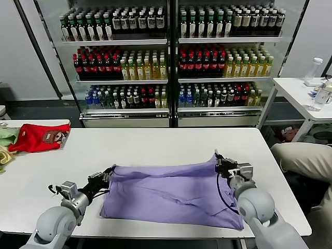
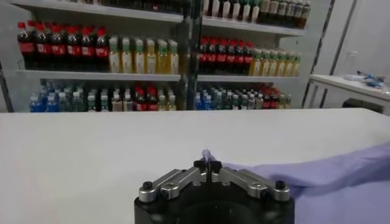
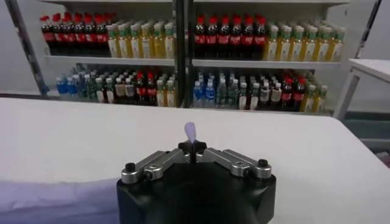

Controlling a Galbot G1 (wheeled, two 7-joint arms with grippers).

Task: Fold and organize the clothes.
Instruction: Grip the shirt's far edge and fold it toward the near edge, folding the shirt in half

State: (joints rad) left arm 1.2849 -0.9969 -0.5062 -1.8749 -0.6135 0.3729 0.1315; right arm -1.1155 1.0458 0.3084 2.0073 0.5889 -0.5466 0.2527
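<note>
From the head view, the lavender T-shirt (image 1: 174,194) lies across the near half of the white table (image 1: 155,142), already doubled over; neck, sleeves and any print are hidden in the fold, and its near right corner is in view just left of the right arm's grey elbow. The left gripper (image 1: 105,178) reaches in low from the near left edge of the table and pinches the shirt's far left corner, fingers closed on cloth; the right gripper (image 1: 221,165) comes in from the near right and pinches the far right corner, lifting it into a small peak above the table; both forearms run off the bottom of the picture. At the table's left edge, well apart from the shirt, sits a red garment (image 1: 39,137) beside green and yellow cloth that is cut off by the frame; behind the table stand drink coolers (image 1: 171,57); a side table (image 1: 303,93) with a bottle stands to the right.

In the left wrist view, the left gripper (image 2: 207,163) is closed tight on a thin edge of the T-shirt (image 2: 329,176); the rest of the cloth trails away over the table (image 2: 122,146).

In the right wrist view, the right gripper (image 3: 192,146) is closed on a small tuft of the T-shirt (image 3: 191,130) that sticks up between the fingertips; more lavender cloth (image 3: 55,201) shows beside the gripper body, partly hidden by it.
</note>
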